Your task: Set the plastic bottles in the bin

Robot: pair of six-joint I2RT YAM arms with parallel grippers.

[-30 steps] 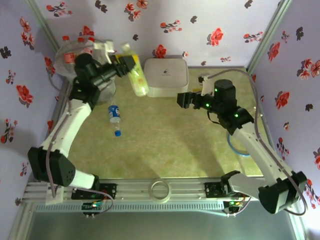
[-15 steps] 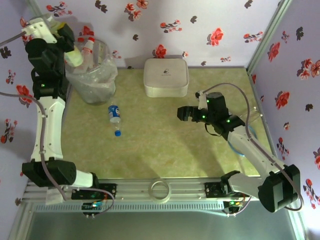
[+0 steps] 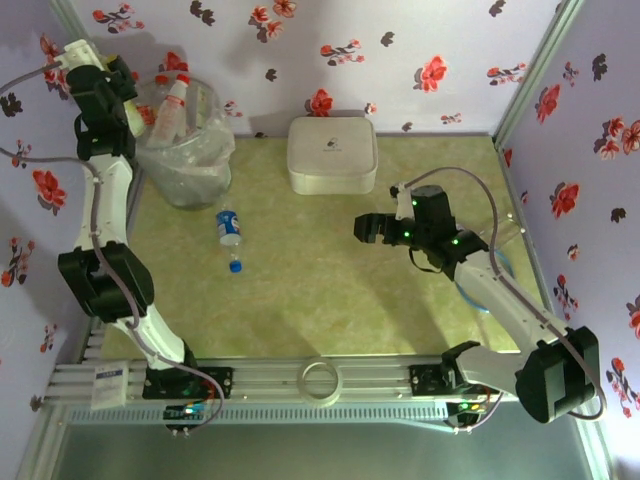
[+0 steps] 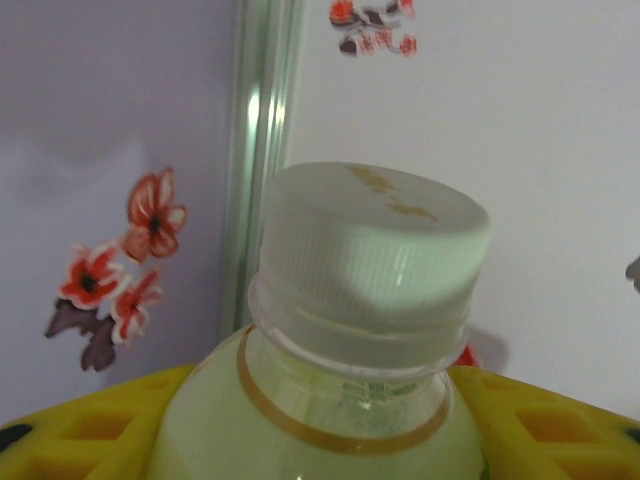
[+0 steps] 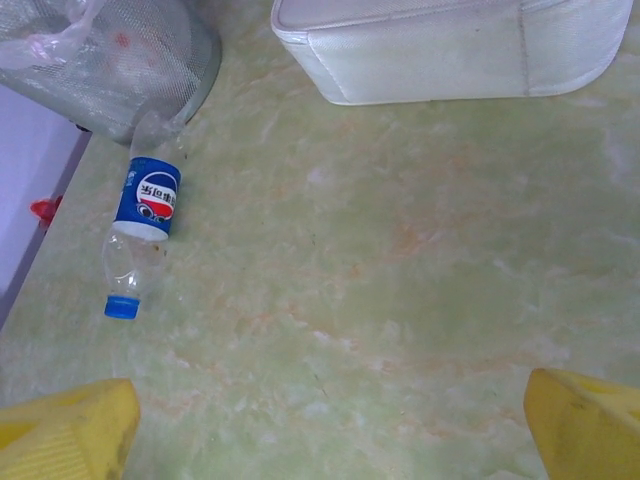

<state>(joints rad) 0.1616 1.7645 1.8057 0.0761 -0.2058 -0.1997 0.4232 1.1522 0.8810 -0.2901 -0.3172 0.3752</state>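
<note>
1. The green bottle (image 4: 340, 400) was clamped by its body between the left gripper's (image 3: 120, 88) yellow fingers (image 4: 80, 430), its cap clear of them, raised beside the bin's (image 3: 195, 170) left rim.
2. For a clean drop, the bottle was best carried over the bin's open middle before the fingers were parted. A release at the rim was judged likely to send it down outside.
3. Red-capped bottles (image 3: 172, 90) were piled high in the bin, so a low, gentle release was advised.
4. The right gripper (image 3: 363, 228) was held wide apart, empty, well right of the bin.
5. A blue bottle (image 3: 229, 228) was seen lying just in front of the bin.
</note>
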